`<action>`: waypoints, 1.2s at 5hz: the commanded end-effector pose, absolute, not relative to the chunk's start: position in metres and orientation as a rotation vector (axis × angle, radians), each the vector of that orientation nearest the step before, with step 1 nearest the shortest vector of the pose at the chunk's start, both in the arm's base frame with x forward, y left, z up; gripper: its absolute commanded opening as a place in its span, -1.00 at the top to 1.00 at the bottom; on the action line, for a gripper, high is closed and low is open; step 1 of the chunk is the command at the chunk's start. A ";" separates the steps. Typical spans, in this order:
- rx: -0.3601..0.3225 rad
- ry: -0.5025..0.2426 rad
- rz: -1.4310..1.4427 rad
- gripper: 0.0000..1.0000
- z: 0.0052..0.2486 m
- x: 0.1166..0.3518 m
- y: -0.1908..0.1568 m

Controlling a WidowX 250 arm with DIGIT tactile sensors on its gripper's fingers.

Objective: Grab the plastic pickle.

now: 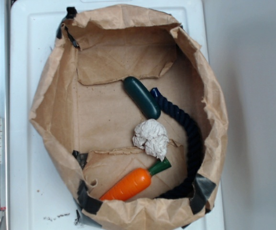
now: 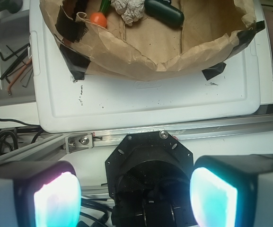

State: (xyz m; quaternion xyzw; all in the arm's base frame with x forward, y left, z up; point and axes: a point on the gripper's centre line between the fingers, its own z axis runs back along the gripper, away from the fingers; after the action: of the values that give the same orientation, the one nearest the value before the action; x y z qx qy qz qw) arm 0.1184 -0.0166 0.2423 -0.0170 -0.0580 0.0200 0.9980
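Pincer (image 2: 135, 196) pads fill the bottom corners of the wrist view, glowing pale cyan and set far apart with nothing between them; it sits wide and empty, well back from the bag, over a black round mount and an aluminium rail (image 2: 174, 132). It does not appear in the exterior view.

Largest in the scene is the white plastic desk (image 1: 23, 96), a moulded tray-like surface with a few dark scuffs near its edge. On it stands a crumpled brown paper bag (image 1: 47, 91), its walls rolled down into a broad open bowl and patched with strips of black tape (image 1: 202, 189) at the corners.

Inside the bag, a thick dark navy rope (image 1: 191, 139) curves down along one wall from the middle to the taped corner. The orange carrot (image 1: 130, 184) with its green stem lies tilted near the bag's edge. The plastic pickle (image 1: 141, 97), dark green and smooth, lies diagonally near the middle of the bag floor, its lower end touching the top of the rope. Just beside that end, between pickle and carrot stem, sits a small crumpled white paper wad (image 1: 150, 138).

Off the desk in the wrist view lie several hex keys (image 2: 14, 68).
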 end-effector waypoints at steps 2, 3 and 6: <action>-0.032 -0.189 -0.153 -1.00 0.237 0.146 -0.010; -0.043 -0.201 -0.264 -1.00 0.235 0.158 0.008; 0.063 -0.212 -0.408 -1.00 0.218 0.244 0.029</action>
State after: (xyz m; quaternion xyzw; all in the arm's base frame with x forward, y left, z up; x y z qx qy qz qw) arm 0.2388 0.0300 0.1994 0.0176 -0.0791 -0.2001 0.9764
